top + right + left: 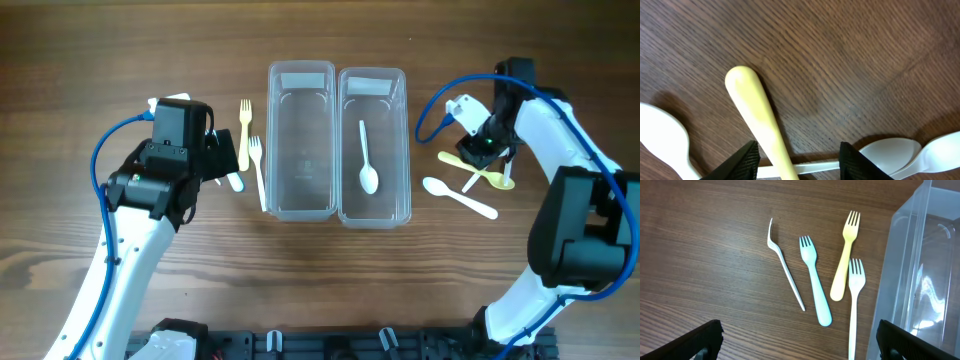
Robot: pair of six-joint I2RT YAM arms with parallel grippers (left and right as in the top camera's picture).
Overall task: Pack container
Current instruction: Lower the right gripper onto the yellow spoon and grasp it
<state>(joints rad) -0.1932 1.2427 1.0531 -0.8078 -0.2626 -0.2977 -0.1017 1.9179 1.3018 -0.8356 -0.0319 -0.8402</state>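
Two clear containers stand side by side mid-table; the left one (300, 140) is empty and the right one (373, 145) holds a white spoon (367, 160). My left gripper (215, 160) (800, 347) hovers wide open over several forks: thin white (785, 265), light blue (815, 285), yellow (844, 255), white (855, 300). Low over the spoons at the right, my right gripper (485, 155) (799, 160) has its jaws partly apart astride the yellow spoon's handle (757, 115) (470, 168). The handle lies close to the left finger (742, 162), with a gap to the other.
More white spoons lie round the yellow one: a bowl at the left (660, 135), two bowls at the right (890, 150), and a thin white handle (820, 166) crossing under the yellow handle. The spoon (460, 197) with its bowl at the left lies nearer the front. The left container's wall (920, 265) stands just right of the forks.
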